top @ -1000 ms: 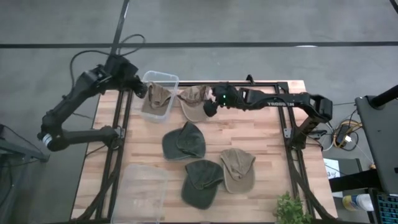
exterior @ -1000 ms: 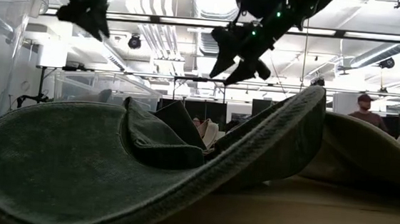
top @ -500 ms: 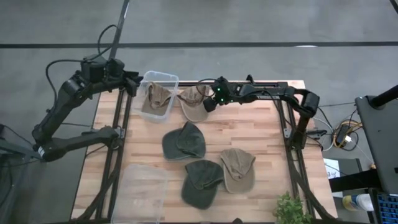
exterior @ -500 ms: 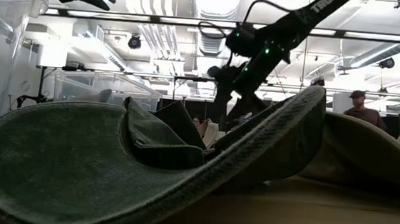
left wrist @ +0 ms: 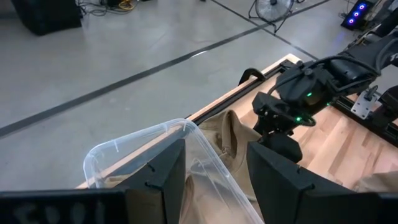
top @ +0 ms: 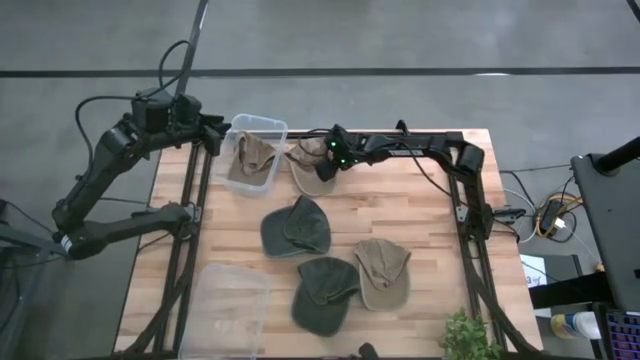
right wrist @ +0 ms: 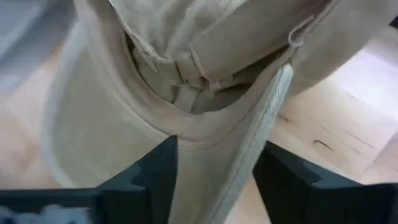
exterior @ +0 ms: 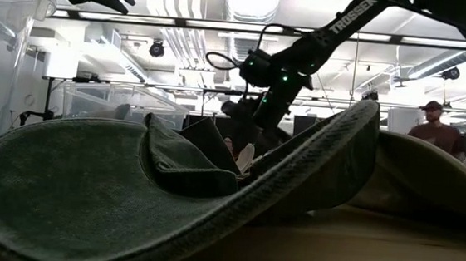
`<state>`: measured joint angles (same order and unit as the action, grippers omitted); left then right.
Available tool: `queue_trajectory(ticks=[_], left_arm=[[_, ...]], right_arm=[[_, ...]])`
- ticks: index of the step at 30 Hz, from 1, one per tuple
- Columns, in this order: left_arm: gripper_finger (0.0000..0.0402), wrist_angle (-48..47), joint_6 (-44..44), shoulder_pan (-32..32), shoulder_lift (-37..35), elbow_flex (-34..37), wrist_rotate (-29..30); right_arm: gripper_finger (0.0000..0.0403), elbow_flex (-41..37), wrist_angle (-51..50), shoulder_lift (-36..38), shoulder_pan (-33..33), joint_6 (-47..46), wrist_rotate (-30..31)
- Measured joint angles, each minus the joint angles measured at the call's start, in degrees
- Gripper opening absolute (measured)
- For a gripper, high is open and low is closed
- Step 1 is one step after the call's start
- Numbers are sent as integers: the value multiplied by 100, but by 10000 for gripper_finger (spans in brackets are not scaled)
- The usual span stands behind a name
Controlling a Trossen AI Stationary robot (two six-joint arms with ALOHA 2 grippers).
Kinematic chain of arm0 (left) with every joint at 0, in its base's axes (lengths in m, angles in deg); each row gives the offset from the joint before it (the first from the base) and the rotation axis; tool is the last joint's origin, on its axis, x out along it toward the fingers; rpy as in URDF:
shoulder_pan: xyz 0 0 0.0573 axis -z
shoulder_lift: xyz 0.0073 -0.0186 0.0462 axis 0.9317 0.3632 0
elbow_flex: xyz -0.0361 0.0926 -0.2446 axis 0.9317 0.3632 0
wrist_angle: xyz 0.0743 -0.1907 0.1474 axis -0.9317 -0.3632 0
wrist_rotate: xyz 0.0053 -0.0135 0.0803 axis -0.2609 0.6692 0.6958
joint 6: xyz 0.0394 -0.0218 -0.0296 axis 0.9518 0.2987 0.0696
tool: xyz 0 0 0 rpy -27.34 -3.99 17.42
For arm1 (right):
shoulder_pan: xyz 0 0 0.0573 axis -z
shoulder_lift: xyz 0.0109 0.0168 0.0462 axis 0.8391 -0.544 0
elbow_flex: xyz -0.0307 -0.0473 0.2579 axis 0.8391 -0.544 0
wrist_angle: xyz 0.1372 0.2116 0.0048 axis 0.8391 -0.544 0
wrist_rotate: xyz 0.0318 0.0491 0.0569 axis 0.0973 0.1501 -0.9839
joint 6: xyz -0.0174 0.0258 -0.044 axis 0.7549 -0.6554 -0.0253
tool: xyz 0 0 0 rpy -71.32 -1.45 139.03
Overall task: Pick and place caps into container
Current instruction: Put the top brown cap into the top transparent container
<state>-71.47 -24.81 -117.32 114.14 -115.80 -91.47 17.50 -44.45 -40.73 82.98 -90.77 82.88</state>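
A tan cap (top: pixel 308 168) lies at the table's far side, just right of a clear container (top: pixel 268 128) that holds another tan cap (top: pixel 250 158). My right gripper (top: pixel 324 166) is open and low over the loose tan cap; its fingers (right wrist: pixel 152 180) stand on either side of the cap's tan cloth (right wrist: pixel 211 137). My left gripper (top: pixel 212 136) is open and empty, raised beside the container's left rim (left wrist: pixel 143 140). Two dark green caps (top: pixel 295 228) (top: pixel 324 290) and a tan cap (top: pixel 383 272) lie on the table's middle and near part. My right gripper comes at the tan cap from above, slanting toward the table's left. Its open fingers stand astride a fold of the cap near its brim (right wrist: pixel 261 124). I cannot tell whether they touch the cloth. The cap lies flat on the table.
A second clear container (top: pixel 232 300) stands at the near left. A green plant (top: pixel 468 338) is at the near right edge. In the low view a dark green cap (exterior: pixel 128 189) fills the foreground, and a person (exterior: pixel 433 130) stands in the room behind.
My right gripper has gone down and a little toward the table's left, from above the table onto the tan cap beside the container. My left gripper has risen a little and drawn back toward the table's left edge.
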Motion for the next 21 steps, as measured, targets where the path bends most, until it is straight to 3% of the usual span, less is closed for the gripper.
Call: queue_trajectory(ticks=[7,21], left_arm=[[163,0,43,4,0,1,0],[163,270,63,2,1,356,-2]], right_arm=[[24,252,-418,-55,2,261,35],[10,212,-1261,1120,0,487,814]])
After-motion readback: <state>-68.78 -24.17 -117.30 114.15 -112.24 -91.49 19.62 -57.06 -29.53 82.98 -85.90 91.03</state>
